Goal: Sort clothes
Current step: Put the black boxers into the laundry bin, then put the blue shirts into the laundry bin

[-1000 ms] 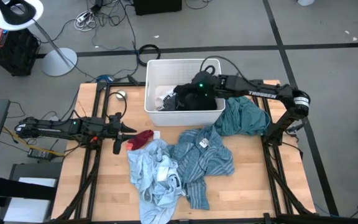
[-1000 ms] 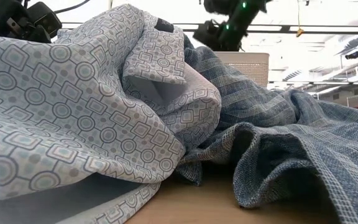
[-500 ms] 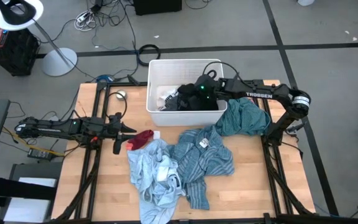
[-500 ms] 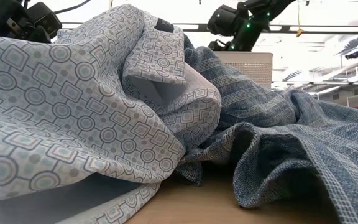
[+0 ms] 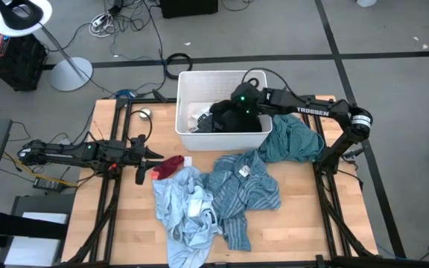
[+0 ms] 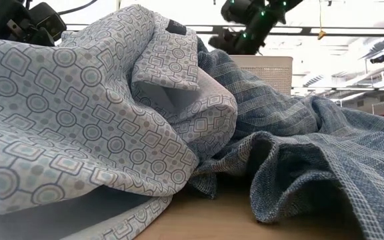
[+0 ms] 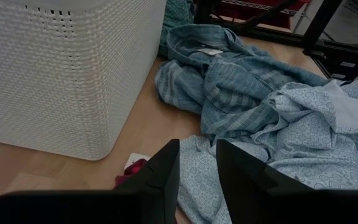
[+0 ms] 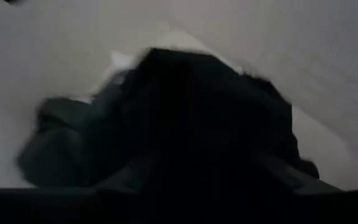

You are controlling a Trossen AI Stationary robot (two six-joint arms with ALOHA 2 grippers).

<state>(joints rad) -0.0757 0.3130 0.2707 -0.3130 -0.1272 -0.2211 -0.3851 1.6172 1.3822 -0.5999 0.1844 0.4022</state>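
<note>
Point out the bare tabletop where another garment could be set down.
Bare wood: the near right corner, right of the striped blue shirt; the near left corner, left of the light blue shirt. Crowded: centre, and around the white bin.

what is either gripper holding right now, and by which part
The left gripper holds nothing; its fingers stand apart over the table near the small red garment. The right gripper is over the black clothes in the white bin; any hold cannot be told.

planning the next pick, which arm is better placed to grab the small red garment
Left. The left gripper sits right beside the red garment on the table, while the right gripper is over the white bin with the black clothes.
</note>
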